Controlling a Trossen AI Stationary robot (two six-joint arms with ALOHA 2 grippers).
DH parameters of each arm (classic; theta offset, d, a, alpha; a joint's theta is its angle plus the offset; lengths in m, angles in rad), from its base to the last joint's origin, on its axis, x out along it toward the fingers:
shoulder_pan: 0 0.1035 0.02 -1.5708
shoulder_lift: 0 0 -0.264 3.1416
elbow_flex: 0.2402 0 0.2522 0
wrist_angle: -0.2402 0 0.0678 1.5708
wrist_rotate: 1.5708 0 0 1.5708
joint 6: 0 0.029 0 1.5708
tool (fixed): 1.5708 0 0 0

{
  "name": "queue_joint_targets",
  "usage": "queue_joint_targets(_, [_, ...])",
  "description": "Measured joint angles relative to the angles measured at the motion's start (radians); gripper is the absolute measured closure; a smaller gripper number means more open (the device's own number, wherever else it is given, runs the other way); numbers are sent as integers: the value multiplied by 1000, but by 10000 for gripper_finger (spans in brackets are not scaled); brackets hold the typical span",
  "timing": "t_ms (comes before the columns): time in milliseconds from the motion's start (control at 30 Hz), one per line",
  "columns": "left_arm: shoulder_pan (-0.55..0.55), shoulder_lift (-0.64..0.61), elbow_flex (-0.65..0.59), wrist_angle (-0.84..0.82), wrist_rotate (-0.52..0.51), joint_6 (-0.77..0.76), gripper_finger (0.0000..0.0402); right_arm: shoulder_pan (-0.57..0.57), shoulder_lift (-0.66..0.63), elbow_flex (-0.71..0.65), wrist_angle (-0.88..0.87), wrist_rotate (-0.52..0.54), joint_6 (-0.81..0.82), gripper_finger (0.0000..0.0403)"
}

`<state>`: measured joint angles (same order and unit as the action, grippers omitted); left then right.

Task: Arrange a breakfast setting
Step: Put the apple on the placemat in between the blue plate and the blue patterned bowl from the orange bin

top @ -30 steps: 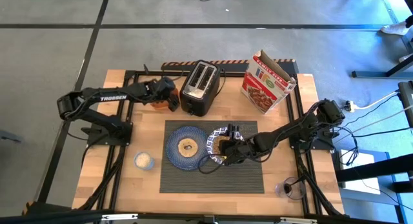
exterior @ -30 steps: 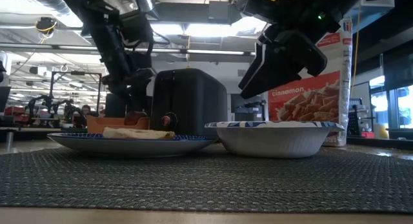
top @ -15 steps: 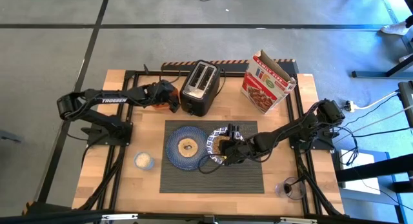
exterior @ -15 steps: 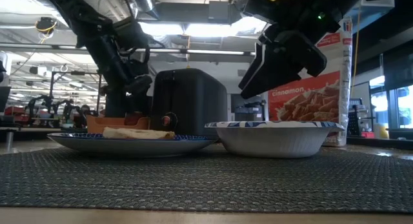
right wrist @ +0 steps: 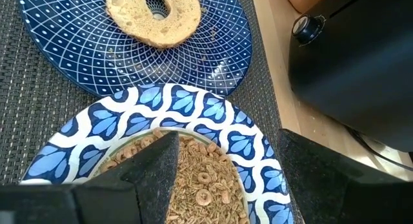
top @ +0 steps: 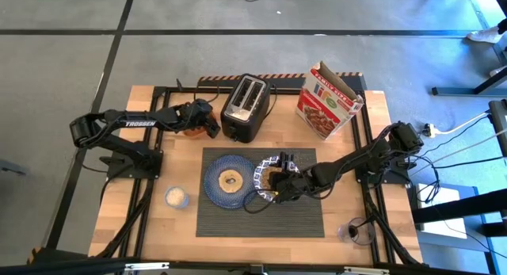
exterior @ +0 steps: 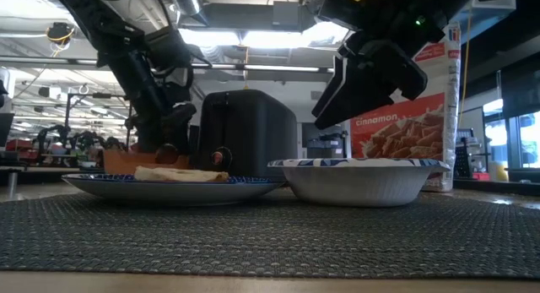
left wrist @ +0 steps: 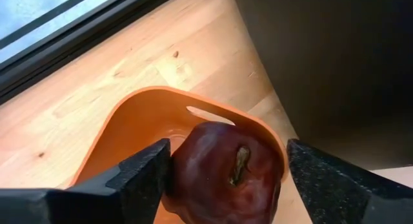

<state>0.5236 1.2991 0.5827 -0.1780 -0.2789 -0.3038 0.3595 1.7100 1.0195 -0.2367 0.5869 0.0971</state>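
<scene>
A round dark red fruit with a stem (left wrist: 226, 175) lies in the orange tub (left wrist: 135, 130) left of the toaster; I see no jar. My left gripper (top: 204, 124) is open, pointing down, with one finger on each side of the fruit. The dark blue plate (top: 218, 188) with the bagel (top: 231, 180) and the blue-and-white bowl (right wrist: 161, 114), which holds cereal, stand on the dark ribbed placemat (top: 261, 219). My right gripper (top: 273, 180) is open just above the bowl. The spoon does not show. My left gripper comes from above with its fingers astride the red fruit. One finger (left wrist: 145, 179) lies right at the fruit's side (left wrist: 177, 179), and I cannot tell whether it touches. The other finger stands a little apart from the fruit.
The black toaster (top: 244, 108) stands right beside the tub. A cereal box (top: 329, 101) stands at the far right. A small cup (top: 176, 197) sits left of the placemat, and a glass (top: 356, 231) stands near the right front corner.
My left gripper has gone down a little over the orange tub. My right arm has kept still.
</scene>
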Motion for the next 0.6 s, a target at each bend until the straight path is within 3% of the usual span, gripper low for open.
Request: queue_joint_targets(600, [-1, -7, 2, -8, -2, 29, 141, 0, 0, 0, 0, -1, 3, 148])
